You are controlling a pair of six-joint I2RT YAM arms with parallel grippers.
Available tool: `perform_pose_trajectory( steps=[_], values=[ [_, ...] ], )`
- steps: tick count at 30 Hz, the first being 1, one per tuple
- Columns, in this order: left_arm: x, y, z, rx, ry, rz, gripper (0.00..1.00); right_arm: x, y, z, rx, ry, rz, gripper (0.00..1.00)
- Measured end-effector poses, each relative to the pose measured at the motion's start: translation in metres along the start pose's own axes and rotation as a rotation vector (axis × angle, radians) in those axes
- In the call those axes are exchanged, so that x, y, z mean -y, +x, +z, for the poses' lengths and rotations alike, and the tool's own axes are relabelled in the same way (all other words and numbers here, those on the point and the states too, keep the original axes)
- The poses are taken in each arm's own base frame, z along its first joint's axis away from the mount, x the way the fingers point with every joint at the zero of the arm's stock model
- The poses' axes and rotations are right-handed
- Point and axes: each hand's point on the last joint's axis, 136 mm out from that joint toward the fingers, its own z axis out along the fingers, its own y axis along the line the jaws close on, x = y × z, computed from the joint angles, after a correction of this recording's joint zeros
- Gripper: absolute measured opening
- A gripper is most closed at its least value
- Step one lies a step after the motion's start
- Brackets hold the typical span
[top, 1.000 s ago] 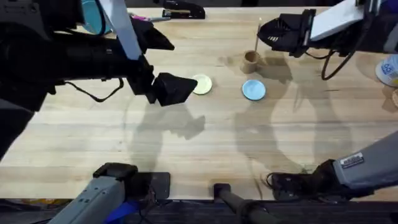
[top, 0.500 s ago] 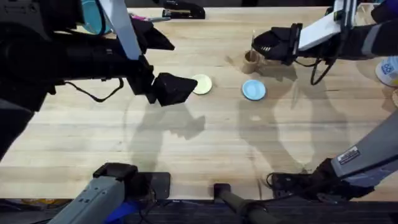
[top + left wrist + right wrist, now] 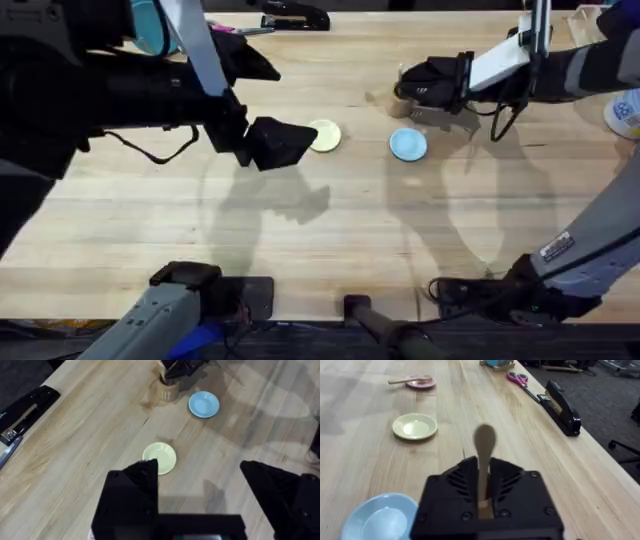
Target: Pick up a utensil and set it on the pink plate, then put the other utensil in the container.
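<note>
My right gripper [image 3: 418, 86] hangs right over the tan container [image 3: 398, 104] and is shut on the wooden spoon [image 3: 484, 442]. The spoon's handle runs between the fingers [image 3: 465, 480], with its bowl sticking out past them. In the left wrist view the container [image 3: 168, 392] stands under that gripper [image 3: 182, 367]. The pink plate [image 3: 420, 383] lies far off with the wooden fork [image 3: 409, 380] resting across it. My left gripper [image 3: 278, 143] hovers open beside the yellow plate [image 3: 325, 135], holding nothing.
A light blue plate [image 3: 407, 145] sits just in front of the container. Pink-handled scissors [image 3: 519, 379] and a black stapler [image 3: 562, 407] lie along the far table edge. The left arm looms large and dark over the upper left of the table.
The right gripper has moved left and down with the spoon, from beside the container to right over it. The left arm has stayed still.
</note>
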Motion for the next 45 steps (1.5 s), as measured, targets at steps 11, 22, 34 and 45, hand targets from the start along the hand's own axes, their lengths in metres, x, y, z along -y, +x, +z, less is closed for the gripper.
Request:
perform_pose_trajectory(
  steps=[11,22,34,45],
  values=[
    [0.0,0.0,0.0,0.0,0.0,0.0,0.996,0.0,0.0,0.0,0.0,0.0,-0.014,0.995],
    [0.0,0.0,0.0,0.0,0.0,0.0,0.996,0.007,-0.011,0.005,0.01,0.0,-0.053,0.997],
    [0.0,0.0,0.0,0.0,0.0,0.0,0.996,0.025,-0.093,-0.005,-0.013,0.068,0.097,0.997],
    [0.0,0.0,0.0,0.0,0.0,0.0,0.995,-0.001,-0.131,-0.028,-0.223,0.263,0.505,0.997]
  ],
)
